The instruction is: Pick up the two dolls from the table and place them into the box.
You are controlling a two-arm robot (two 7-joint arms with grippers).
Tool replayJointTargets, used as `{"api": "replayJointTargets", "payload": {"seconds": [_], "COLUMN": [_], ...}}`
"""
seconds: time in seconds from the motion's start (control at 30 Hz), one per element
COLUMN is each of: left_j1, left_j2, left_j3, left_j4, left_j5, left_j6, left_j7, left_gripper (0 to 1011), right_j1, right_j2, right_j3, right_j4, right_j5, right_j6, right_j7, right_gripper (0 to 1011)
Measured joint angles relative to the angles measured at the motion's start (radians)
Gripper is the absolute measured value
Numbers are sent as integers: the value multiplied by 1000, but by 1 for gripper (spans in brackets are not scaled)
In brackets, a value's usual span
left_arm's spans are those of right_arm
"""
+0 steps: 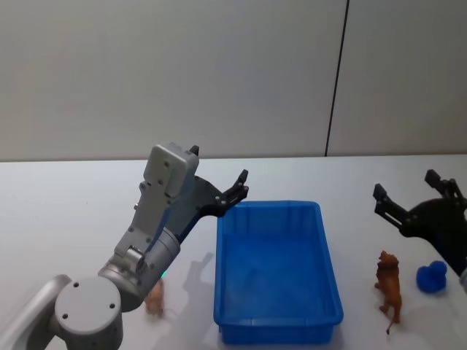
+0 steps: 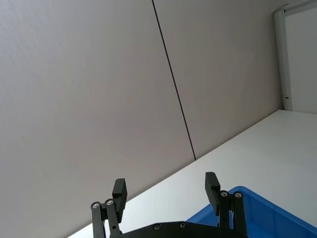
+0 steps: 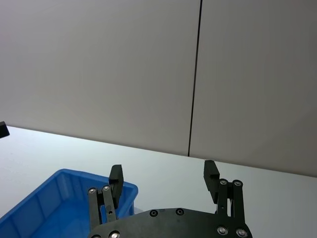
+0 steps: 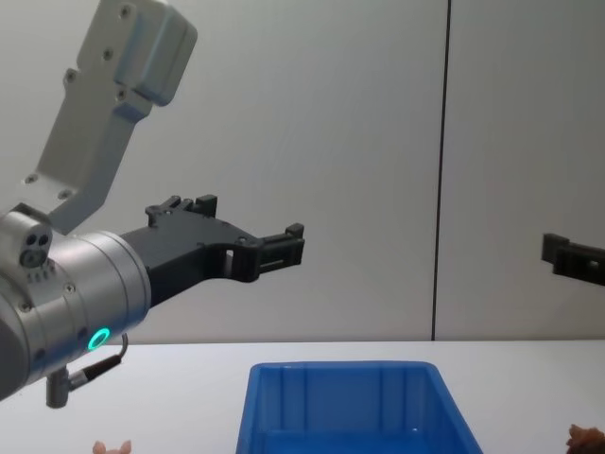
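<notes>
The blue box [image 1: 270, 205] stands in the middle of the white table [image 1: 66, 211] with nothing inside. A pale pink doll [image 1: 154, 297] lies left of the box, partly behind my left arm. Right of the box stands a reddish-brown furry doll [image 1: 389, 288], with a blue doll [image 1: 432, 277] beside it. My left gripper [image 1: 217, 166] hangs open above the box's far left corner, holding nothing. My right gripper [image 1: 406, 186] is open and empty, raised over the table beyond the two right-hand dolls. Both wrist views show spread fingers [image 2: 119, 191] [image 3: 211, 173] with nothing between them.
A grey wall with a dark vertical seam [image 1: 337, 73] rises behind the table. In the chest view the box [image 4: 340, 367] sits low at centre, with the pink doll's ears [image 4: 112, 447] and the brown doll [image 4: 588, 437] at the bottom edge.
</notes>
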Motion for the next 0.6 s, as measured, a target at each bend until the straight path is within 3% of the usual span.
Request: {"api": "replayJointTargets", "payload": {"seconds": [0.6], "left_j1": [0], "left_j2": [0], "left_j3": [0], "left_j4": [0], "left_j5": [0], "left_j6": [0], "left_j7": [0], "left_gripper": [1001], "right_j1": [-72], "right_j2": [68], "right_j3": [44], "right_j4": [-48], "right_j5": [35], "right_j6": [117], "right_j7": [-39], "right_gripper": [1001]}}
